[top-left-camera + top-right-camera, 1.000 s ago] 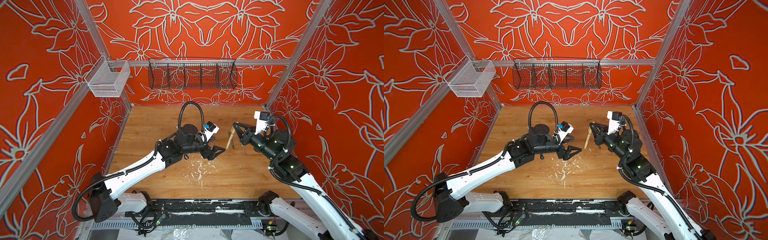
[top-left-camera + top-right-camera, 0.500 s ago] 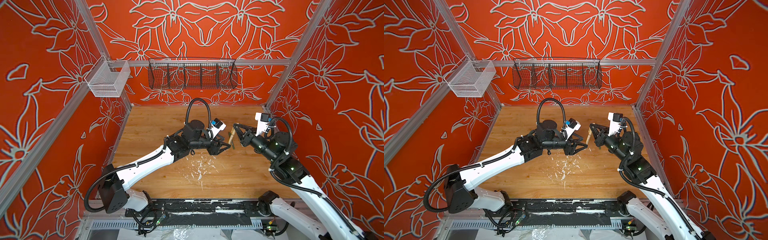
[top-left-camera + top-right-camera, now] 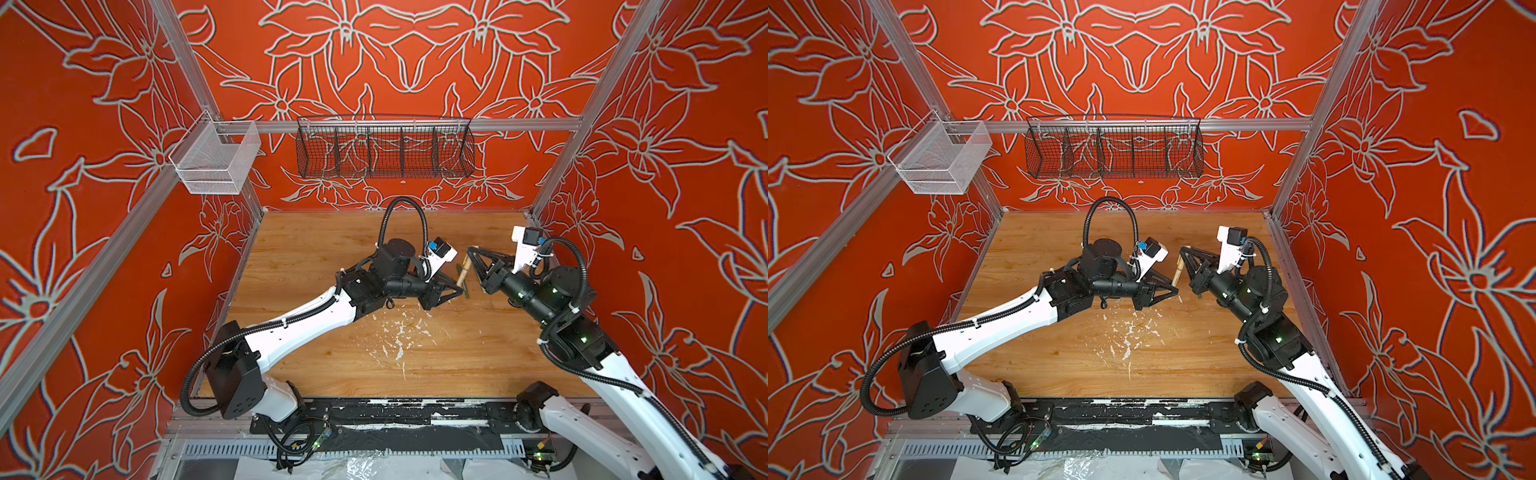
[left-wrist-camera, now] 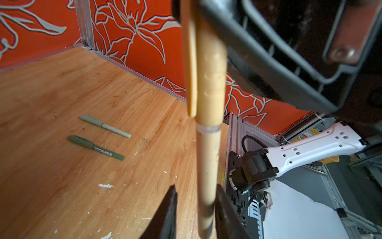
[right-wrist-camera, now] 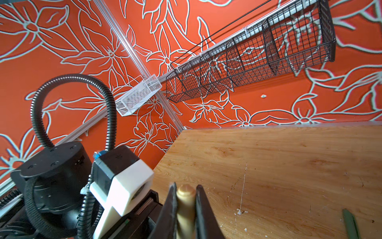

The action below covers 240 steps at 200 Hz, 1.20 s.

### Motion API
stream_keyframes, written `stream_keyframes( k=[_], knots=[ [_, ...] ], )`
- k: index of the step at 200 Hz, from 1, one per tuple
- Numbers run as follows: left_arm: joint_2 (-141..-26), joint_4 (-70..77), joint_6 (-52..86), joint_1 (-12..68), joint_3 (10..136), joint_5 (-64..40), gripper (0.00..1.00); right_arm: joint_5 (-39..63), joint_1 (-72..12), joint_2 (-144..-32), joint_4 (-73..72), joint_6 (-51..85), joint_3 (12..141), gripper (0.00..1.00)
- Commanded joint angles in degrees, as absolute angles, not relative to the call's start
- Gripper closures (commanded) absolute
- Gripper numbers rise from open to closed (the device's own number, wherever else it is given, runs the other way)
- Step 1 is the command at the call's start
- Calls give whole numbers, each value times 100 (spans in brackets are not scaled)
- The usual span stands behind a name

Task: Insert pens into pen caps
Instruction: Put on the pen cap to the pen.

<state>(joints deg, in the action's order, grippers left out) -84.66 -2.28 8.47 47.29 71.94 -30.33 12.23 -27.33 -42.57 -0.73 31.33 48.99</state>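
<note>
A tan pen [image 4: 208, 155], its cap on, hangs between both arms. The right fingers [image 5: 204, 213] stay clamped on its cap end. The left fingers [image 4: 170, 209] have just swung in and narrowed round its barrel, one touching, a gap beside the other. This is probably the final push home. Two green pens [image 4: 96, 147] lie on the desk [image 4: 62, 93], well beyond the left fingers.

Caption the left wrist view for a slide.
Left gripper, jaws parted, straddles capped tan pen; mint pen and dark green pen lie side by side on the table.
</note>
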Motion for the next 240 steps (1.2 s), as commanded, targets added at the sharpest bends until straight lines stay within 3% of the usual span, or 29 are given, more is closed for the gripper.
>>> stream_keyframes(
  k=[1,30,147,240],
  knots=[
    [-8508,-56,895,4736,7373,-3086,80,1185,-2704,-4186,-288,3182,4795,100],
    [-8560,-11,1054,4738,7517,-2771,100,1327,-2707,-4114,-424,3116,4697,100],
    [-9023,-12,943,4634,8642,-2220,100,2366,-2716,-3847,-510,2924,4017,100],
    [-8913,306,1040,4390,8776,-2102,100,2360,-2723,-3362,-707,3300,3217,100]
  ],
)
